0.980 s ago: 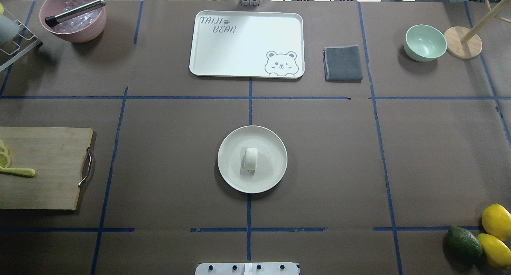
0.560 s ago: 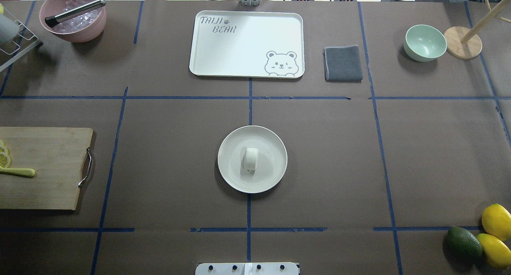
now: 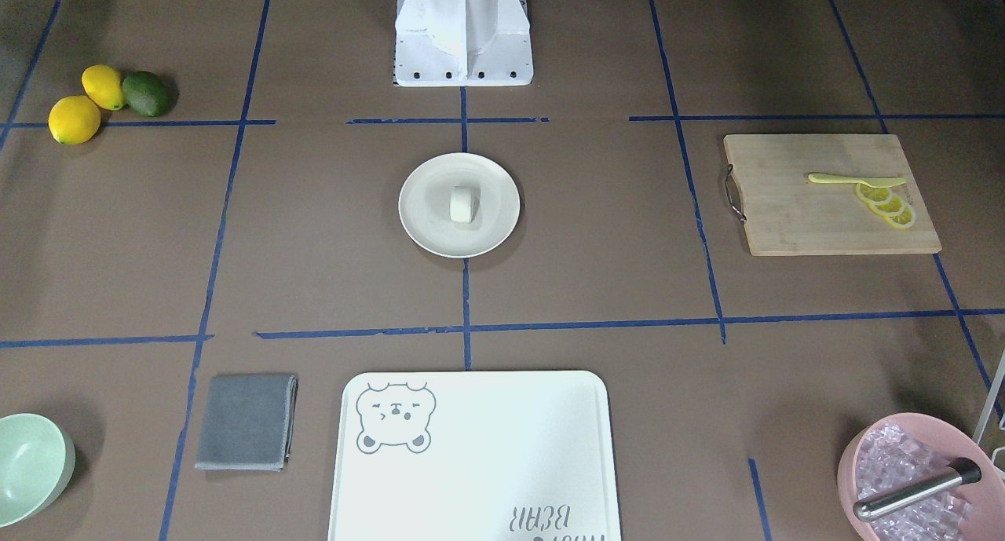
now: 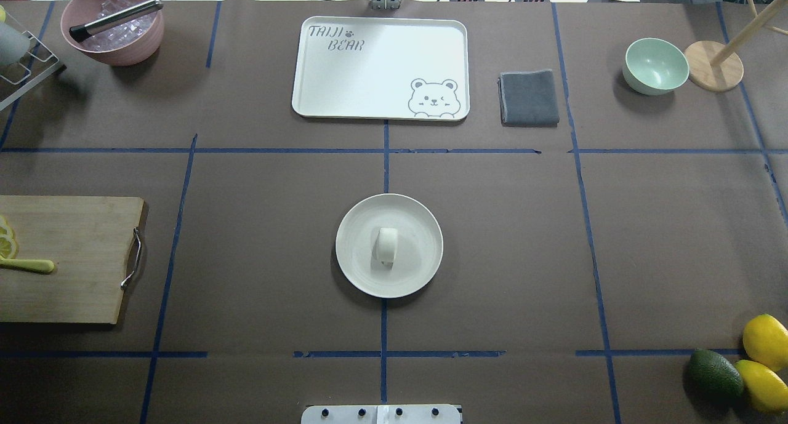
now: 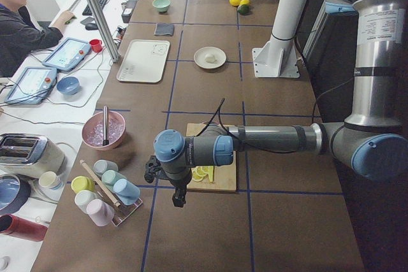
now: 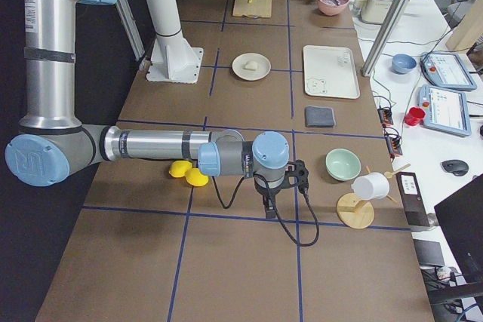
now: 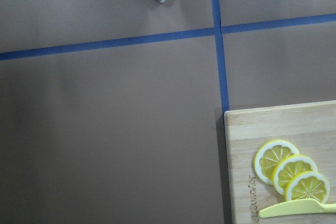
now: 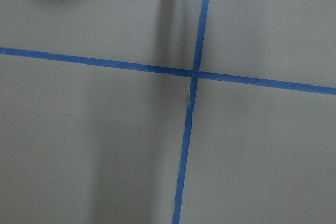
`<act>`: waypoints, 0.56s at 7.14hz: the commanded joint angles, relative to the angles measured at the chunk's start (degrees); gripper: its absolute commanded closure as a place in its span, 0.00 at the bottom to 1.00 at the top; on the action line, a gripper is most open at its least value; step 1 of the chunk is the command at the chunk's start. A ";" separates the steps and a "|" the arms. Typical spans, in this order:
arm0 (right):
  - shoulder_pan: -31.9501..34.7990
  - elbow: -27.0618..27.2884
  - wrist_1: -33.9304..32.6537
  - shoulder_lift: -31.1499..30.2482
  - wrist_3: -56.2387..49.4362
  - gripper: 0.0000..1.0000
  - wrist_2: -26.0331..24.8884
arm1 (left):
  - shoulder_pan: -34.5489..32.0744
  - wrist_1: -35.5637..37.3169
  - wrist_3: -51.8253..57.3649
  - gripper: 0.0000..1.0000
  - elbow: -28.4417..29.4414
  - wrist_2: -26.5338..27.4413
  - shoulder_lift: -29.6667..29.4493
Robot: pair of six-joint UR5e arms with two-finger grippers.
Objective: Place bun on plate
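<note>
- The bun [image 4: 386, 245] lies in the middle of the plate [image 4: 359, 261], in the middle of the overhead picture. It touches the plate and nothing holds it.
- The bun lies on its side. Its long way seems to run up and down in the overhead picture, but it is small and white on white, so this is hard to tell.
- The job looks done, because the bun is already on the plate.
- The left gripper [image 5: 177, 200] hangs low in the left side picture, by the near end of the cutting board [image 5: 213, 170]. The bun is far off from it, up near the top middle of that picture.
- The right gripper [image 6: 269, 203] hangs in the middle of the right side picture, near the lemons [image 6: 189, 173]. The bun is far off from it too, near the top.
- Neither arm looks clearly nearer to the bun.
- I cannot tell if either gripper is wide apart or pressed together. They show only in the side pictures, small and dark.
- No arm shows in the overhead or front pictures. The wrist pictures show no bun, only brown table, blue tape, lemon slices [image 7: 291, 169], the cutting board, a knife and part of a rack.
</note>
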 commanded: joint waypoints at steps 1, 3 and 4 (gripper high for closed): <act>0.30 0.00 0.03 -0.01 0.11 0.00 -0.77 | -0.09 0.00 0.00 0.00 0.06 0.00 0.00; 0.47 0.09 0.03 -0.01 0.20 0.00 -0.94 | -0.09 -0.09 0.09 0.00 0.06 0.09 0.09; 0.47 0.00 0.03 -0.01 0.28 0.00 -1.12 | -0.09 -0.09 0.09 0.00 0.06 0.09 0.18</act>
